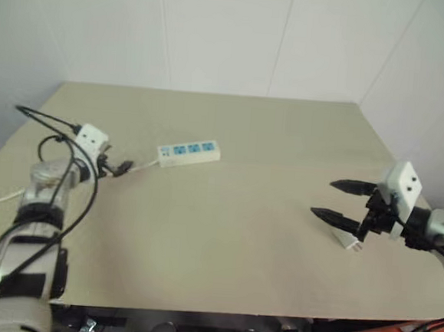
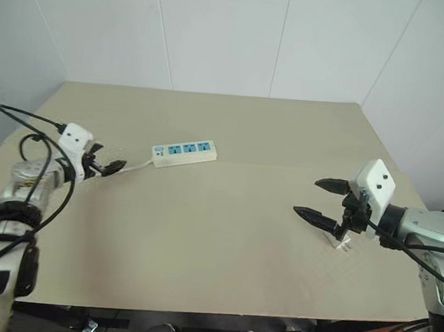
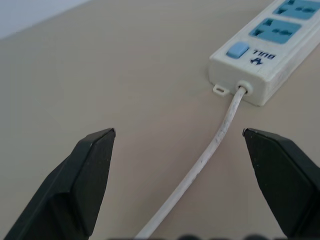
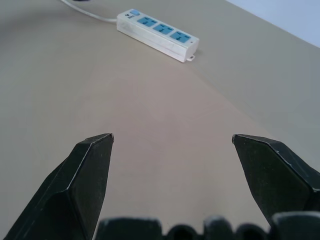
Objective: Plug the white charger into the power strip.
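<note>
Left gripper [image 2: 105,166] near table's [image 2: 223,251] left edge, fingers apart, pointing level along the cord [image 3: 210,150] at the power strip [image 2: 184,152], mid-table toward the far edge. Right gripper [image 2: 321,199] near right edge, apart, empty, hovering over the white charger [image 2: 341,241].

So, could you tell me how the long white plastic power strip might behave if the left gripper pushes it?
The long white plastic power strip lies flat on the smooth tan table, so it would probably slide, not tip. Its thin white cord looks floppy and may drag or swing one end. The open left gripper hovers beside its switch end.
</note>
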Controlling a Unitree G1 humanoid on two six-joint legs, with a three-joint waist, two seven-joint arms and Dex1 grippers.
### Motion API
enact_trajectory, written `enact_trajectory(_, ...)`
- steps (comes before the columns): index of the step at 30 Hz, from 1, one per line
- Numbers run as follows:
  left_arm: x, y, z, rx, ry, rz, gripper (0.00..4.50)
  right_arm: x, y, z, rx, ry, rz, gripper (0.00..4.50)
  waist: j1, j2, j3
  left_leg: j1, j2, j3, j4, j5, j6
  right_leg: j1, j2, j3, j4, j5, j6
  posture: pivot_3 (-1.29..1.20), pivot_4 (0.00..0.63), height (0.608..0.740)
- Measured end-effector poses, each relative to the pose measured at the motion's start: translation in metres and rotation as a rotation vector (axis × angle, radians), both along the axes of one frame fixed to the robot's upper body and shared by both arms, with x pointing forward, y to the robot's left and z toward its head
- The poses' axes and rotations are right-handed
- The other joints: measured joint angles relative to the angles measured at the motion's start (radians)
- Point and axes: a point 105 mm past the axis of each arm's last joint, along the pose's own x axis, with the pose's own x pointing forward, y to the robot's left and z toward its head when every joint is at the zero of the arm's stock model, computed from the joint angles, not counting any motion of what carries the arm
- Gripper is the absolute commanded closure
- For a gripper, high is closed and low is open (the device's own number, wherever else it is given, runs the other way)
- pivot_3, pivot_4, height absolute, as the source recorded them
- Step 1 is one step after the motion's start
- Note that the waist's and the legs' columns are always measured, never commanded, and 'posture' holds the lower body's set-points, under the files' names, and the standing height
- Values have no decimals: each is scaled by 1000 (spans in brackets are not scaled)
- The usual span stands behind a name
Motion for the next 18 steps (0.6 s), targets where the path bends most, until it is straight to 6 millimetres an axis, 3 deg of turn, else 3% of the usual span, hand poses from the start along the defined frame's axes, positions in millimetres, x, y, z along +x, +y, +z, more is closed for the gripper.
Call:
enact_trajectory(6,7,-18,-24,-8,66,20,52,-3,4,6,13,-21,-3,0,-4,0,0,0,0,0,0,0,0,-1,0,0,2,0,0,0,150,740)
enact_trajectory(11,9,-19,-35,5,88,74,52,-8,10,10,37,-28,8,0,-5,0,0,2,0,0,1,0,0,0,0,0,4,0,0,0,150,740)
enact_trajectory(15,8,-18,-38,-3,107,87,916,-12,10,18,50,-60,2,0,-6,0,0,5,0,0,1,0,0,2,0,0,4,0,1,0,150,740)
enact_trajectory(18,7,-20,-41,-11,127,80,1906,-15,10,21,64,-64,1,0,-9,0,0,6,0,0,1,0,0,4,0,1,4,-1,3,0,150,740)
